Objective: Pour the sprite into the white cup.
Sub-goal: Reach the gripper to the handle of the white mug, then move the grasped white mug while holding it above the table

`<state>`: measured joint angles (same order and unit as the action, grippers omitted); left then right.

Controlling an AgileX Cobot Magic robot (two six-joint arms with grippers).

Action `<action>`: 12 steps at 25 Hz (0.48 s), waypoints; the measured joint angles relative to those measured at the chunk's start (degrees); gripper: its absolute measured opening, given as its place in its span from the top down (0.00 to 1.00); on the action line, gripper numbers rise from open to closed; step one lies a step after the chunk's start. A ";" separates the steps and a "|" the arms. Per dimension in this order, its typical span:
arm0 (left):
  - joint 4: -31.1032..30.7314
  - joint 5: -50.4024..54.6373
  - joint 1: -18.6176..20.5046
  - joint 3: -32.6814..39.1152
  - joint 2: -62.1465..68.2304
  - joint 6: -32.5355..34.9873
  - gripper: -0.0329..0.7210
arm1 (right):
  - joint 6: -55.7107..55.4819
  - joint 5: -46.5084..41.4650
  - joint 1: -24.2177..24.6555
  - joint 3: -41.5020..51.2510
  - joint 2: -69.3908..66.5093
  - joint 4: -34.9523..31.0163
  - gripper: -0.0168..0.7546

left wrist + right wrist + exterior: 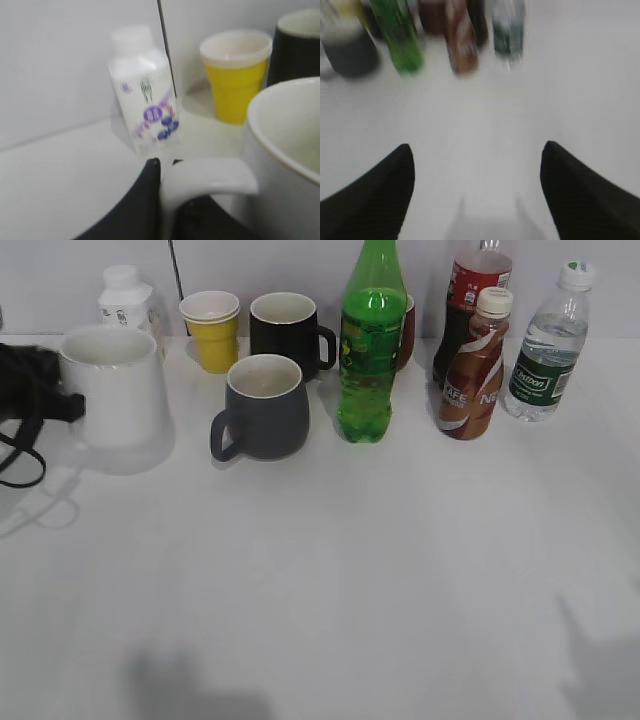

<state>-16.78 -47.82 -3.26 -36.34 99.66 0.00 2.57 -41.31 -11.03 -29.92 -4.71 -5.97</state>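
The sprite [372,345], a tall green bottle, stands at the middle back of the white table; it shows blurred in the right wrist view [400,35]. The white cup [112,388] stands at the far left; its rim and handle fill the right of the left wrist view [285,150]. My left gripper [167,167] is shut on the cup's handle; in the exterior view it is the black shape at the left edge [68,405]. My right gripper [477,155] is open and empty above bare table, well in front of the bottles; it is out of the exterior view.
A dark grey mug [262,408] stands left of the sprite. Behind it are a yellow paper cup [212,330], a black mug [288,335] and a small white bottle [125,298]. Right of the sprite stand a brown coffee bottle [474,370], a cola bottle [470,300] and a water bottle [545,350].
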 joint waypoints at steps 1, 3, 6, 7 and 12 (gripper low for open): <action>0.00 0.07 0.00 0.63 -1.86 0.00 0.90 | 1.54 4.73 0.00 -0.06 -1.96 -1.05 0.22; 0.00 0.07 0.00 2.04 -5.14 0.00 0.90 | 5.44 15.42 0.00 -0.19 -6.72 -2.90 0.22; -0.23 0.16 0.00 4.57 -9.97 0.00 0.91 | 10.14 30.39 0.00 -0.38 -14.18 -5.90 0.22; -0.25 0.19 0.00 5.53 -11.60 0.00 0.91 | 11.03 35.50 0.00 -0.58 -16.32 -6.36 0.22; -0.54 0.19 0.00 9.09 -17.69 0.00 0.91 | 10.76 51.95 0.00 -2.81 -28.71 -2.34 0.22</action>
<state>-17.32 -47.63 -3.26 -27.25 81.97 0.00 13.33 10.64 -11.03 -32.74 -33.43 -8.31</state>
